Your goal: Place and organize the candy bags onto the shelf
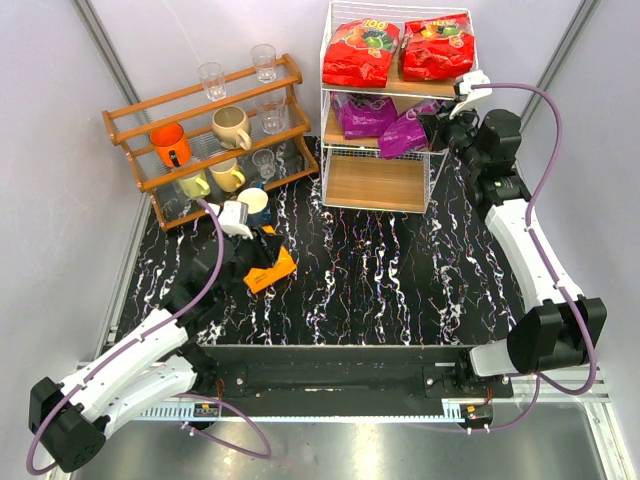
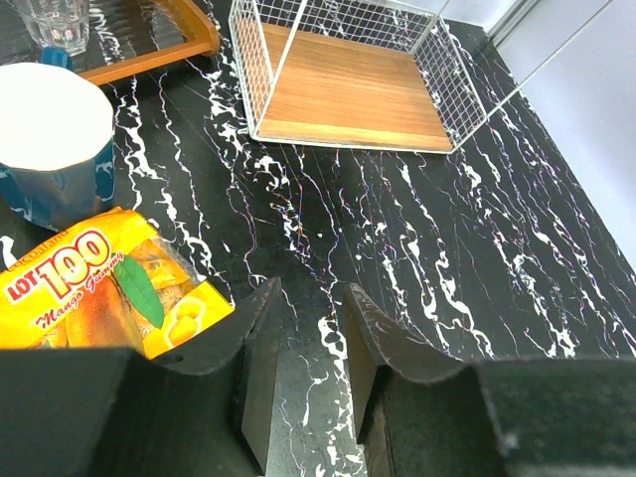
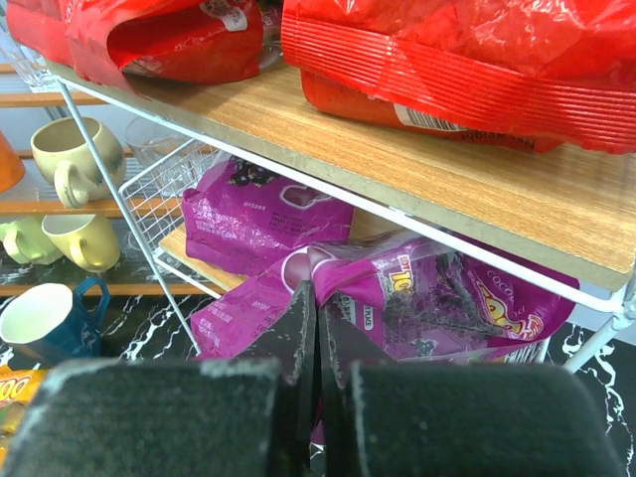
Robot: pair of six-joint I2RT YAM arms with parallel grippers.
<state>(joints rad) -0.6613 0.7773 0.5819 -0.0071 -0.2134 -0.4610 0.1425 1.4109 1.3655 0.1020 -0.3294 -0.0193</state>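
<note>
Two red candy bags [image 1: 360,52] [image 1: 437,48] lie on the top tier of the white wire shelf [image 1: 375,183]. Two purple bags are on the middle tier. My right gripper [image 3: 318,308] is shut on a fold of the right purple bag [image 3: 437,298], which hangs partly over the tier's front edge. The left purple bag [image 3: 258,214] lies further in. The orange-yellow bag [image 2: 89,293] lies on the black table [image 2: 477,229], below my open, empty left gripper [image 2: 310,298]. The bottom tier [image 2: 348,94] is bare.
A low brown rack [image 1: 205,125] with mugs and glasses stands at the back left. A blue mug [image 2: 50,139] stands on the table just behind the orange-yellow bag. Grey walls close in both sides.
</note>
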